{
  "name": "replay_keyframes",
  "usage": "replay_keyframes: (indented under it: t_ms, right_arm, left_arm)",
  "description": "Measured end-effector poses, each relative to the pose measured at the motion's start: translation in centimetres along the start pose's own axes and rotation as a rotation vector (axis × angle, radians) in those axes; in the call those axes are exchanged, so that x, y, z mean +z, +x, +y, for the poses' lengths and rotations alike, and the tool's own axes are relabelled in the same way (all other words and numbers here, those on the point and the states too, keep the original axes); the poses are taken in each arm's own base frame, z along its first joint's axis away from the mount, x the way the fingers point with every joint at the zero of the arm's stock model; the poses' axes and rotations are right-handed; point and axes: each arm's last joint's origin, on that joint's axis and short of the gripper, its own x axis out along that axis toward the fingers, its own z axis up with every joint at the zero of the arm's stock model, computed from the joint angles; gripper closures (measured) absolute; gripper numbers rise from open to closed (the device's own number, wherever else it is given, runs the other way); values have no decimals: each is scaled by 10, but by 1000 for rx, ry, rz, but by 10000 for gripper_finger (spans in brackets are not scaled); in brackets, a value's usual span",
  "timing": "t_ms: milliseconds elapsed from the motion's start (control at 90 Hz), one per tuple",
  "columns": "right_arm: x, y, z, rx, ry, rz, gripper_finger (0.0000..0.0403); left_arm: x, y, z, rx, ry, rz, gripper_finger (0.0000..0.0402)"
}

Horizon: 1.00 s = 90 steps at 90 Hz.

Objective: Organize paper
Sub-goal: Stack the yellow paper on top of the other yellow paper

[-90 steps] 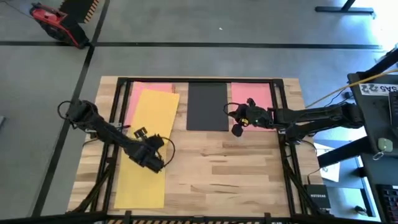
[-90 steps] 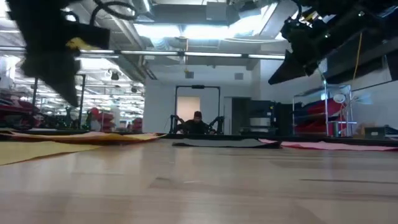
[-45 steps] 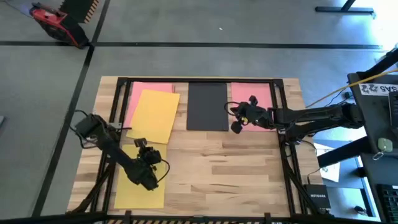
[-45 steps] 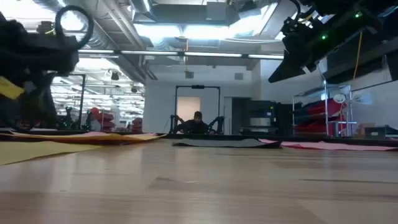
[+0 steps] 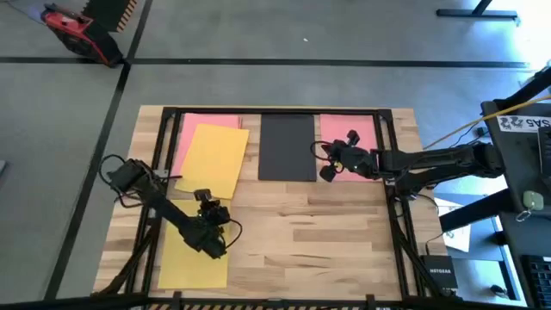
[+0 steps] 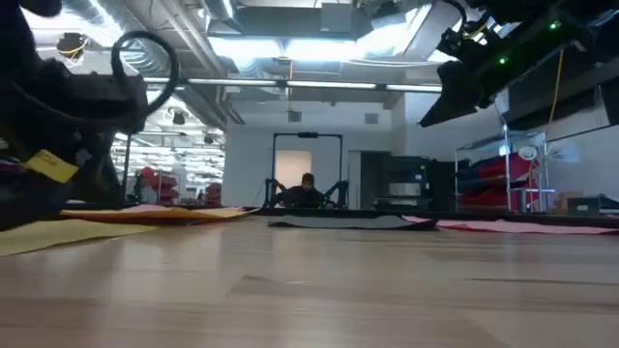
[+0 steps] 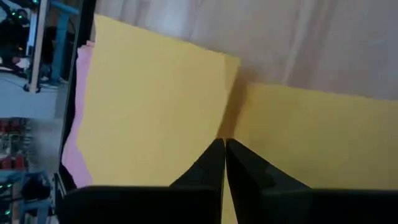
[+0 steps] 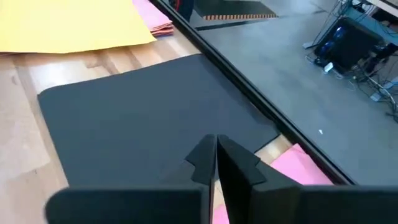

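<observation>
Paper lying flat in several sheets across the far half of the desk point(image 5: 293, 232). Black sheet point(image 5: 287, 147) resting at the far middle, a pink sheet point(image 5: 351, 138) just beside it to the right, another pink sheet point(image 5: 196, 123) at the far left showing from under a yellow sheet point(image 5: 213, 158) lying slightly askew on top. Second yellow sheet point(image 5: 191, 258) lying at the near left, its far end reaching toward the upper yellow one.

Left gripper point(image 5: 213, 245) hovering over the near yellow sheet's right edge, fingers point(image 7: 211, 163) pressed together, clenched on nothing; in the left wrist view, tips pointing at the seam where the two yellow sheets point(image 7: 149, 106) meet, pink edge point(image 7: 73, 152) peeking out beside them. Touching the paper or not: impossible to tell.

Right gripper point(image 5: 327, 169) hanging above the gap between black and right pink sheets, fingers point(image 8: 217, 155) likewise closed tight, gripping nothing; in the right wrist view, tips sitting over the black sheet's point(image 8: 143, 112) edge with pink paper point(image 8: 298, 165) just beyond. In the low view, right gripper point(image 6: 440, 111) raised clear of the desk.
</observation>
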Motion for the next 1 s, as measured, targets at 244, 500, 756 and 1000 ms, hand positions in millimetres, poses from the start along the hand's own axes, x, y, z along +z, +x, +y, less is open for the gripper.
replay_keyframes:
  t_ms: [244, 500, 756, 1000]
  right_arm:
    - [0, 0, 0, 0, -3, 1, 398]
    - [0, 0, 0, 9, -3, 3, 398]
    - [0, 0, 1, 37, -7, 7, 398]
    - [-1, 0, 2, 53, -40, 8, 398]
  left_arm:
    - [-16, 11, 5, 39, 99, 17, 401]
    - [-17, 12, 3, 31, 109, 15, 399]
    - [-11, 15, -2, 6, 11, -40, 336]
    - [-2, 22, -1, 1, 43, -45, 301]
